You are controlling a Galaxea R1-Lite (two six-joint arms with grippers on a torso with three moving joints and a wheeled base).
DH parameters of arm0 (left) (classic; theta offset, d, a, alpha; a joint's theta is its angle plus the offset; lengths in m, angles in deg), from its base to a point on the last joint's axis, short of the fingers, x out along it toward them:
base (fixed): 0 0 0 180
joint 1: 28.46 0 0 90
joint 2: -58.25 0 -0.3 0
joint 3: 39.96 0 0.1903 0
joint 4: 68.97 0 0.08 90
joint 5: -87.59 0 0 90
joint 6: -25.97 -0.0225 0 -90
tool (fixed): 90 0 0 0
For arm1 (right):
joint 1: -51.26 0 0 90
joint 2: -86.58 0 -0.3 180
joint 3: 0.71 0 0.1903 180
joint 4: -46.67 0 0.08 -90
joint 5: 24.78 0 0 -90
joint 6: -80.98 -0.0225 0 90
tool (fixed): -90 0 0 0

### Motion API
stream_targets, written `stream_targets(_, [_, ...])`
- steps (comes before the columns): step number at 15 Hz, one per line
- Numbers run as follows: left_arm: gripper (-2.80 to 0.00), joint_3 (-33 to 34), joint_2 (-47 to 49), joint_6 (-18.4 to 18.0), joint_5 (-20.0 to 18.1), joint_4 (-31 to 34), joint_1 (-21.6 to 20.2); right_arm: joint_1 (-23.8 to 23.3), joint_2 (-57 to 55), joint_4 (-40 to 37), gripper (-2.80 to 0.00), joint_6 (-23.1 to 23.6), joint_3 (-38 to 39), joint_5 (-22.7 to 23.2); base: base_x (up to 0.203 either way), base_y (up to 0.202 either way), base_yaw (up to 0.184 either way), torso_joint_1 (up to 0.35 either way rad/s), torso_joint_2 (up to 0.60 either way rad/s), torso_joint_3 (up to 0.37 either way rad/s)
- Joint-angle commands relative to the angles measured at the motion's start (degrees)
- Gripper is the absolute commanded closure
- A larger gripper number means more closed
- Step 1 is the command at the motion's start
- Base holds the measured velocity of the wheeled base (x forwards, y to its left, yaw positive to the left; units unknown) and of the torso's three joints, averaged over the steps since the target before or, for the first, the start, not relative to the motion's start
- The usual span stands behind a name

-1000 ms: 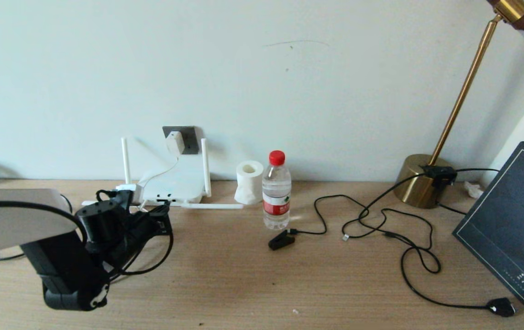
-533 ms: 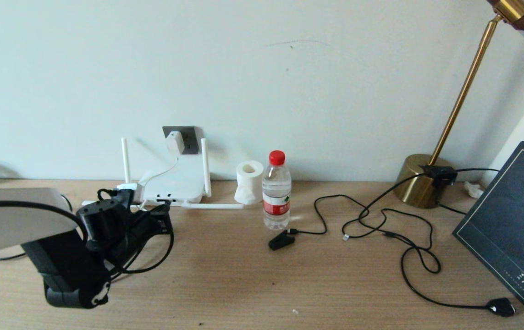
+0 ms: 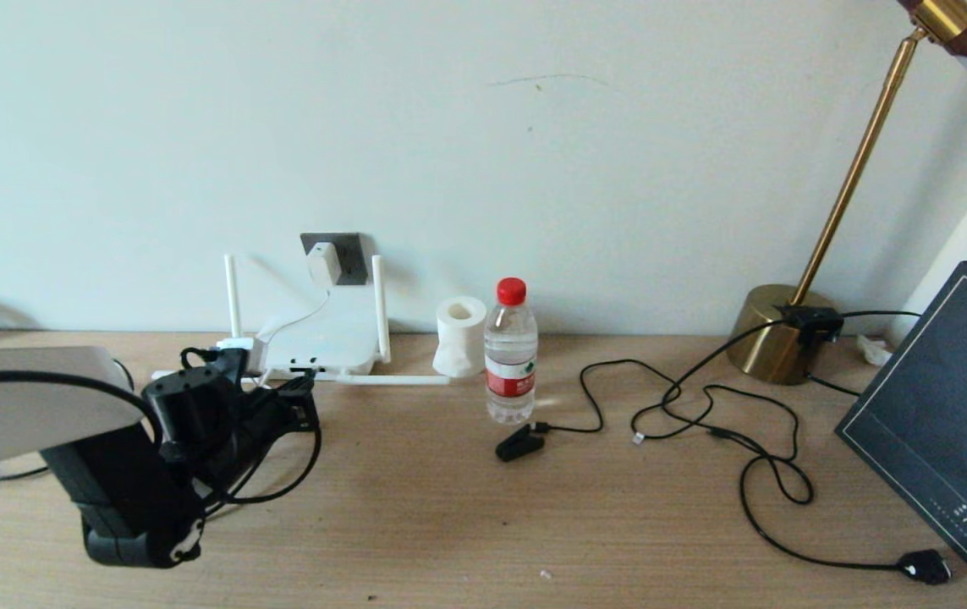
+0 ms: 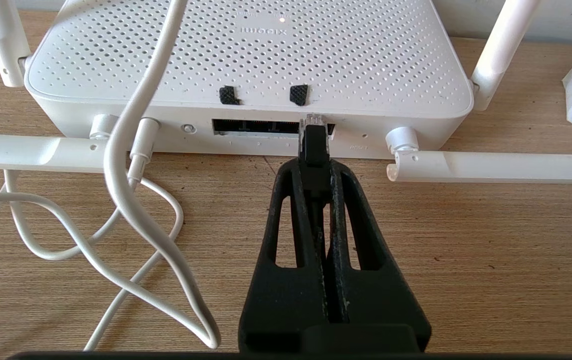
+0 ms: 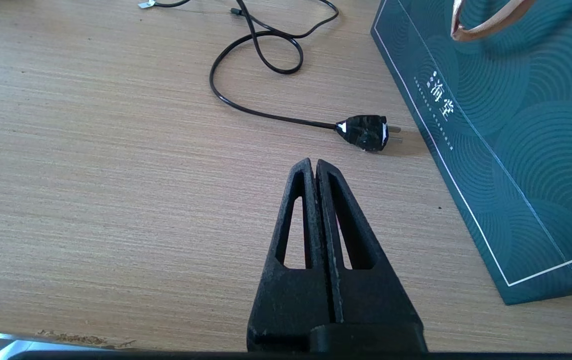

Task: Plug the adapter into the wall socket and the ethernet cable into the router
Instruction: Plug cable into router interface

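Two grippers show: the right gripper (image 5: 315, 165) hangs pressed shut over bare table (image 5: 90, 175). Farther in, the left gripper (image 4: 314, 167) clamps the ethernet cable (image 4: 314, 145), its tip at the router (image 4: 245, 55) port. Beyond, the adapter (image 3: 323, 264) sits in the socket (image 3: 351, 254).

White perforated router (image 4: 245, 55), red-capped bottle (image 3: 510, 351), teal swirl-patterned box (image 5: 511, 135), brass lamp (image 3: 779, 342)

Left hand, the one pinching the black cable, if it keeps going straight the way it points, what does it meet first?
Probably the router: the left hand holds the ethernet cable, whose clear tip sits at the port slot. Whether it is seated is unclear.
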Motion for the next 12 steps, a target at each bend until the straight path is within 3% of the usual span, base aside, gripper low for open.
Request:
stream_targets(1, [0.00, 0.14, 0.43, 0.03, 0.00, -0.59, 0.00, 0.02, -0.09, -0.10, 0.00, 0.02, 0.00, 0.06, 0.000, 0.000, 0.000, 0.000, 0.00, 0.000])
stream_targets(12, [0.00, 0.71, 0.43, 0.03, 0.00, -0.59, 0.08, 0.02, -0.09, -0.10, 0.00, 0.02, 0.00, 0.06, 0.000, 0.000, 0.000, 0.000, 0.00, 0.000])
